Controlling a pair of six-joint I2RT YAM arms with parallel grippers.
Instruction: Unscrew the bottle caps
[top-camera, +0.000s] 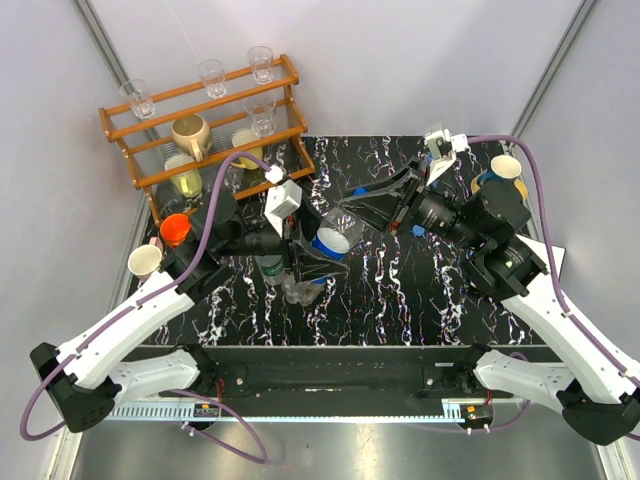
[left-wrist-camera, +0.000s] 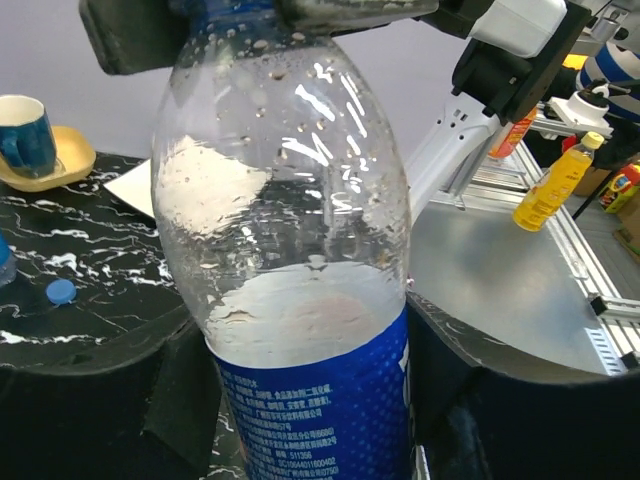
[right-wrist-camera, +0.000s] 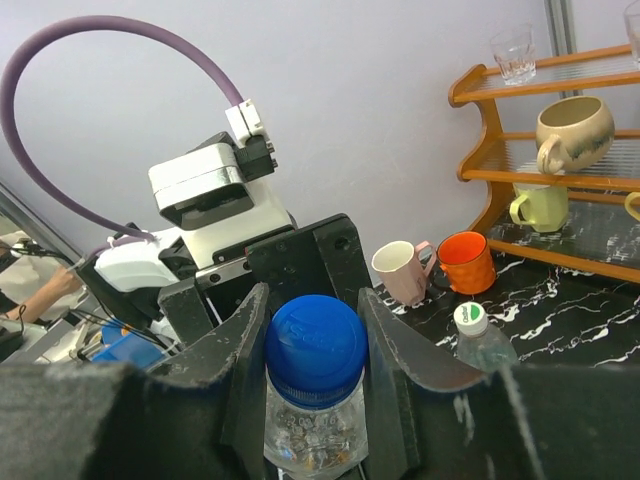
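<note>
a: hands first?
b: clamping bottle (left-wrist-camera: 290, 200) with left gripper (left-wrist-camera: 320, 410), fairly wide, pads on blue label. pinching blue cap (right-wrist-camera: 316, 350) with right gripper (right-wrist-camera: 314, 325), narrow, looks tight on both sides.
a: where?
b: mid table (top-camera: 400, 290), between both arms. lifted, not resting.
a: risks?
b: could spin whole bottle instead of cap if left hold slips on thin wall. squeezing harder could push liquid out once loosened. could slip off cap if gripped off-centre. could drop freed cap, rolling off toward green-cap bottle (right-wrist-camera: 470, 335) and mugs (right-wrist-camera: 405, 272).
</note>
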